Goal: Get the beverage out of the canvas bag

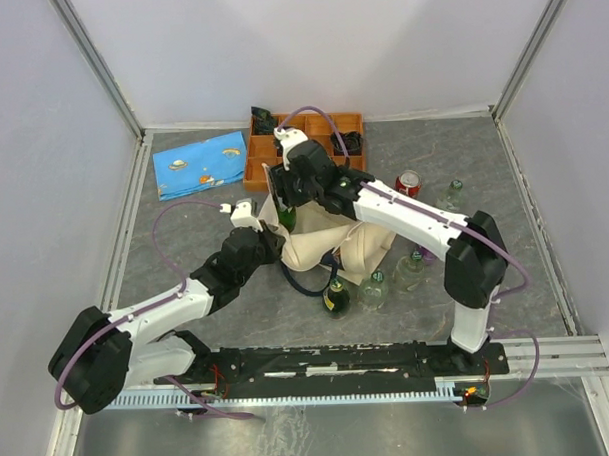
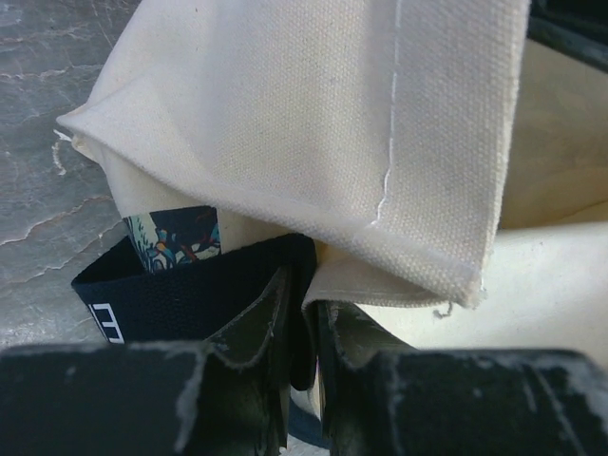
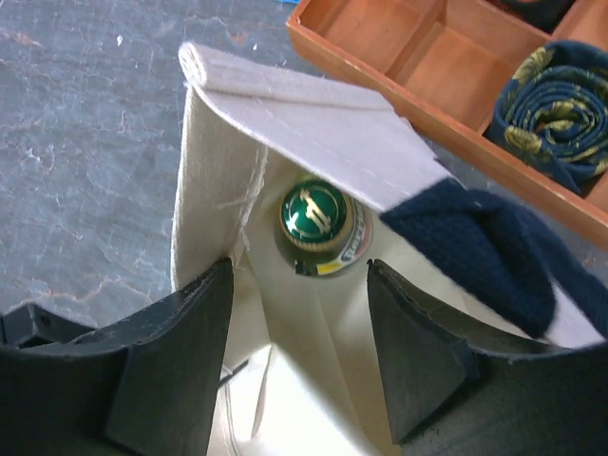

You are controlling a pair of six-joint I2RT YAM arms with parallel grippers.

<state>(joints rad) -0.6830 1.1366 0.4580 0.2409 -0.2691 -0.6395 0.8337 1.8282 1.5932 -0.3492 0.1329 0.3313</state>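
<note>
1. Pointing its cap straight at the right gripper (image 3: 299, 275), the green bottle (image 3: 315, 214) sits inside the canvas bag (image 3: 313, 133). Its long axis runs away from the spread fingers, and it lies just ahead of them and between them.
2. The cap bears a gold emblem on green; no lettering can be read.
3. The left gripper (image 2: 302, 332) is clamped on the bag's rim at the navy strap (image 2: 190, 285). A white mark on the strap is cut off.
4. The bottle's body shows in the bag's opening.
</note>
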